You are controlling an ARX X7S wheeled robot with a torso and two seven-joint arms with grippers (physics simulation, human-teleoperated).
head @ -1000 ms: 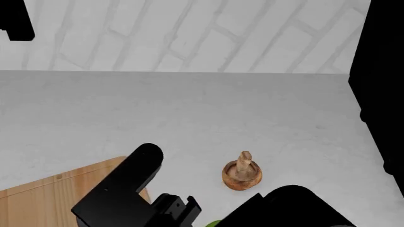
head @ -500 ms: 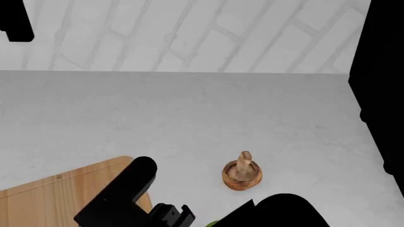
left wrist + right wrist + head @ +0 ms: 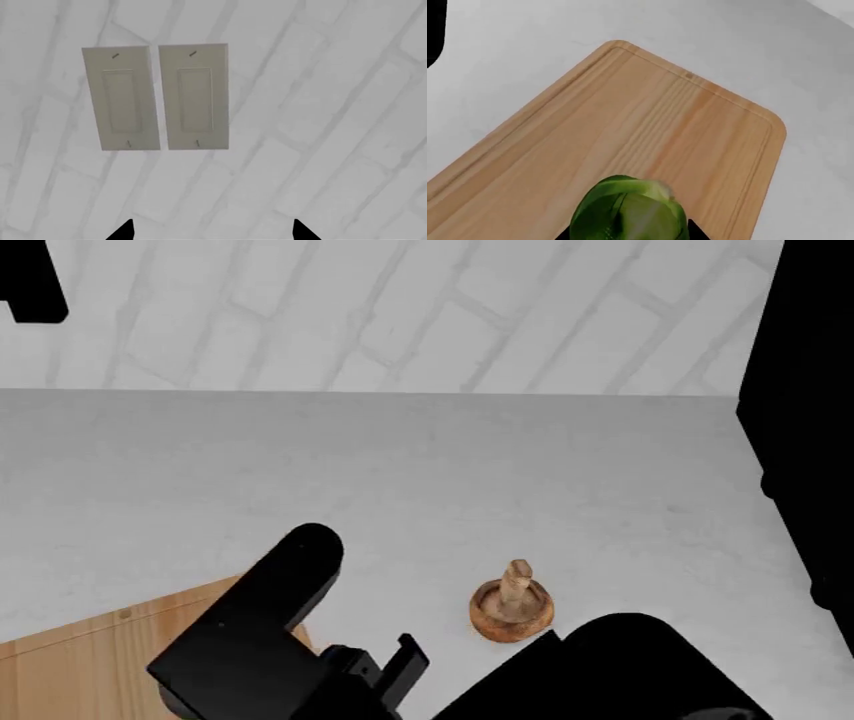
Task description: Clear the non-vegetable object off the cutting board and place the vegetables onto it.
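The small green leafy ball with pale veins [image 3: 627, 210] sits between the right gripper's [image 3: 627, 232] dark fingers, over the light wooden grooved cutting board [image 3: 647, 125]. The brown-capped mushroom [image 3: 511, 606] rests cap-down, stem upright, on open grey counter [image 3: 400, 470] just beside the board's corner. The left gripper [image 3: 212, 232] faces the wall, fingertips spread.

- A pale grey speckled counter [image 3: 400, 480] is seen, bounded at the rear by a white brick wall [image 3: 400, 310].
- The cutting board [image 3: 647, 130] is laid flat on it.
- The mushroom [image 3: 511, 606] is rested cap-down beside the board, stem upward.
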